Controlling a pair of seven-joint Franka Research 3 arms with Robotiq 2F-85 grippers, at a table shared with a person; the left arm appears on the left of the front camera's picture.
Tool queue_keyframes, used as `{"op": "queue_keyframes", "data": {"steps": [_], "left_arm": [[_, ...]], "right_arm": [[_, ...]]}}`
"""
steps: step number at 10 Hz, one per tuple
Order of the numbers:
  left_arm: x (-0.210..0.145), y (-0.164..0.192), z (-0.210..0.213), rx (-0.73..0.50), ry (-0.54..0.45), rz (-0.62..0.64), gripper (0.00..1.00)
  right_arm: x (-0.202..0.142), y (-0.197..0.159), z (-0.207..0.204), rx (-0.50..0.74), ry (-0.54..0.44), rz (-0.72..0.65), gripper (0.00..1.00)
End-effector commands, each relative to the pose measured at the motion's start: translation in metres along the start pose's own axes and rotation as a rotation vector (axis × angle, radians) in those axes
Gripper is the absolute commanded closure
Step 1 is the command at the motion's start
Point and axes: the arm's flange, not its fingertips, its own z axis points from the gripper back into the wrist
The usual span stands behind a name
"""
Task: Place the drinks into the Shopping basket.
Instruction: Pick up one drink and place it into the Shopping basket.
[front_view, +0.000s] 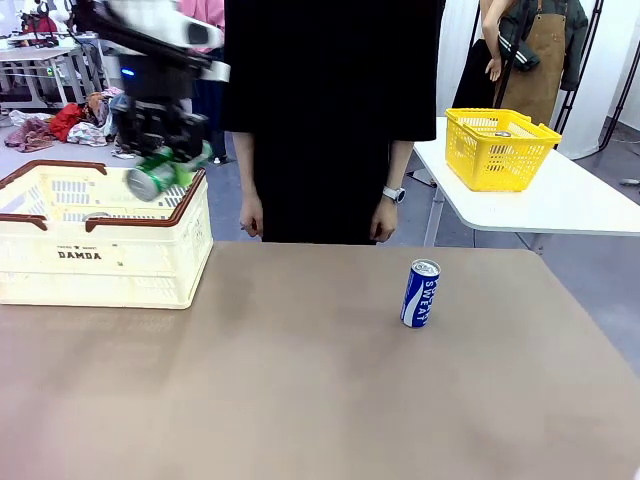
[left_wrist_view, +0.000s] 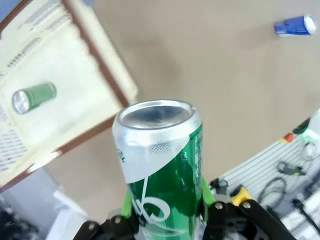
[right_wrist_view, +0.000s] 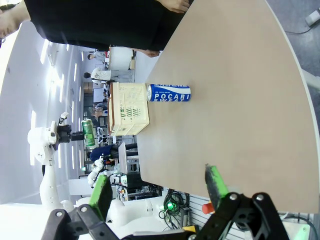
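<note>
About a third done, at a guess. Already in the basket: one green can, lying on its side on the bottom.

Up in the air by the basket's right rim: a second green can, tipped over sideways, pinched round its body by the left gripper. Jaws partway shut, green pads tight on both sides of it. Hard to tell whether over the inside of the basket or just outside the rim. Left to do with this one: bring it over the open top, lower it, let go.

After that, the blue can: standing upright on the table, well apart from the basket, off to the right, touched by nothing. Not started at all.

Right gripper holding nothing, jaws wide open, hanging near the table's edge, with the blue can farther off in front of it. Probably a job for that one: reach over, grab the blue can round the middle, carry it across to the basket.
</note>
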Motion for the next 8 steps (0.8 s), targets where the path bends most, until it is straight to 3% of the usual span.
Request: {"op": "queue_keyframes", "data": {"steps": [1, 2, 3, 5, 6, 8], "left_arm": [[-0.002, 0.045, -0.023, -0.111, -0.028, 0.192, 1.0], [0.011, 0.068, -0.026, -0.079, -0.059, 0.297, 1.0], [0.031, 0.089, -0.036, -0.137, -0.069, 0.271, 1.0], [0.068, 0.128, -0.068, -0.117, -0.02, 0.302, 1.0], [0.073, 0.135, -0.075, -0.155, -0.002, 0.309, 1.0], [0.075, 0.141, -0.074, -0.114, -0.049, 0.35, 1.0]], "right_arm": [[0.002, 0.002, 0.0, 0.021, -0.011, 0.025, 0.0], [0.002, 0.002, 0.0, 0.021, -0.011, 0.025, 0.0], [0.002, 0.002, 0.0, 0.021, -0.011, 0.025, 0.0], [0.002, 0.002, 0.0, 0.021, -0.011, 0.025, 0.0], [0.002, 0.002, 0.0, 0.021, -0.011, 0.025, 0.0], [0.002, 0.002, 0.0, 0.021, -0.011, 0.025, 0.0]]}}
